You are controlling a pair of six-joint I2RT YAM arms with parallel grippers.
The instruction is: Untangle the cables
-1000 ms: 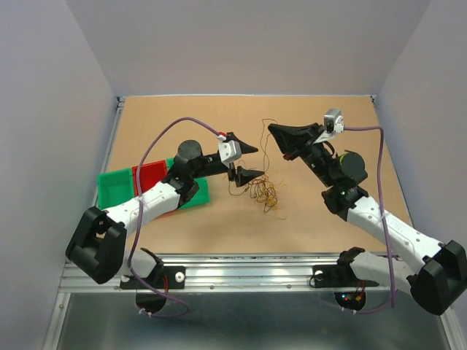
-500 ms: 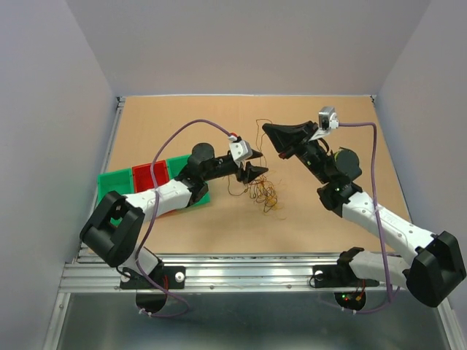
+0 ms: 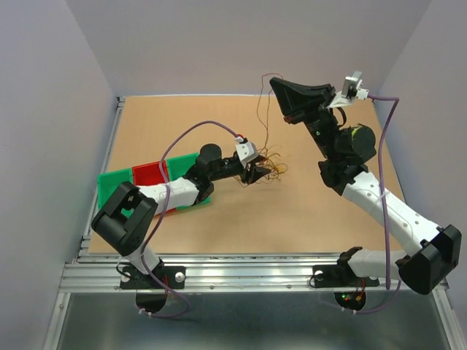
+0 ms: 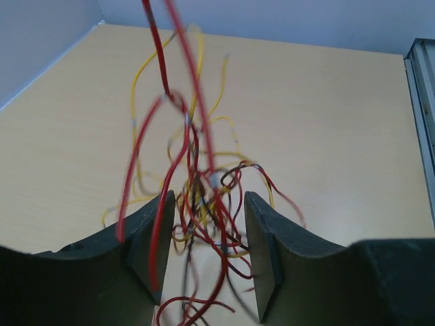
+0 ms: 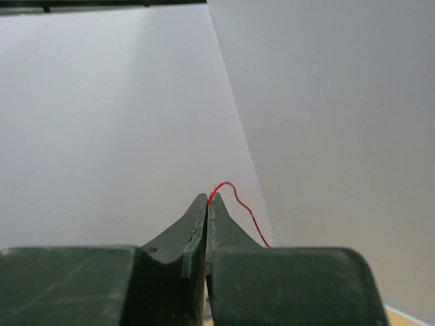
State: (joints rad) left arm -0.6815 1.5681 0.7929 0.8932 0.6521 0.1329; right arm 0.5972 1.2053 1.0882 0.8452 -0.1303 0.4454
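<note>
The cables [image 3: 271, 168] are a small tangle of thin red, yellow and dark wires on the brown table, lifted partly off it. One red strand [image 3: 264, 120] rises from the tangle to my right gripper [image 3: 274, 81], held high and shut on it. In the right wrist view that strand's end [image 5: 239, 202] curls out of the closed tips [image 5: 207, 198]. My left gripper [image 3: 260, 173] sits low at the tangle. In the left wrist view its jaws [image 4: 209, 198] stand apart with a bundle of the cables [image 4: 197, 170] hanging between them, not clamped.
Green bins [image 3: 115, 187] with a red one [image 3: 149, 173] between them lie at the table's left, under the left arm. Grey walls close in three sides. A metal rail [image 3: 241, 271] runs along the near edge.
My right gripper has risen with the strand, dragging the tangle up and away from the near edge. My left gripper has reached right to the tangle and its jaws have narrowed.
</note>
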